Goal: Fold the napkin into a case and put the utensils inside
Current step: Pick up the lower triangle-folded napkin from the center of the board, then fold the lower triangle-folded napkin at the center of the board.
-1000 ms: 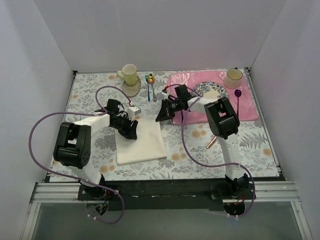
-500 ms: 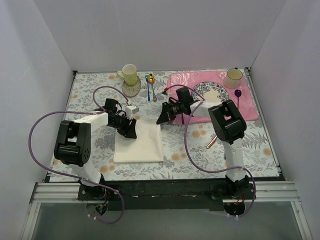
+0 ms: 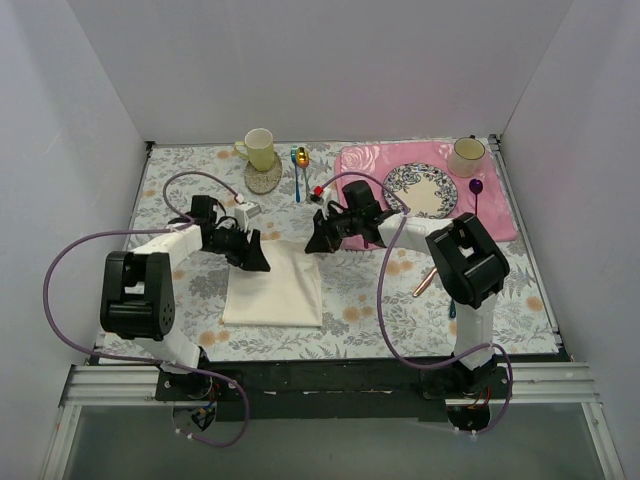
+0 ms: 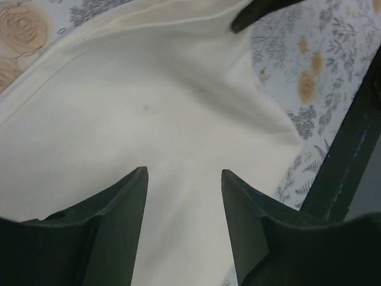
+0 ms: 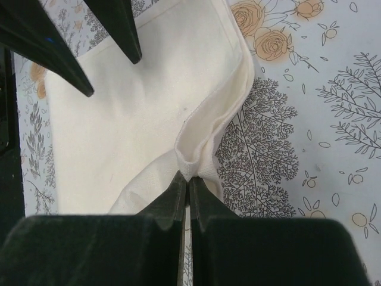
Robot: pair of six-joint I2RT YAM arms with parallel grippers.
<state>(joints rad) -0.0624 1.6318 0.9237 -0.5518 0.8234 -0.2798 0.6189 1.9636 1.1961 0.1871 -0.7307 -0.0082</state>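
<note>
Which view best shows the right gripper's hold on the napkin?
Right wrist: the right gripper is shut on a bunched napkin corner. Top external shows most of the napkin, but the pinch is hidden. Left wrist shows only cloth under the open left gripper.

Copper knife [image 3: 423, 283] mostly hidden beneath the right arm [image 3: 465, 265]

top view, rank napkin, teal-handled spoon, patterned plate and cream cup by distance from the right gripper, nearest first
1. napkin, pinched in the right gripper
2. teal-handled spoon, just behind it
3. patterned plate, off to the right
4. cream cup, back right corner
</note>
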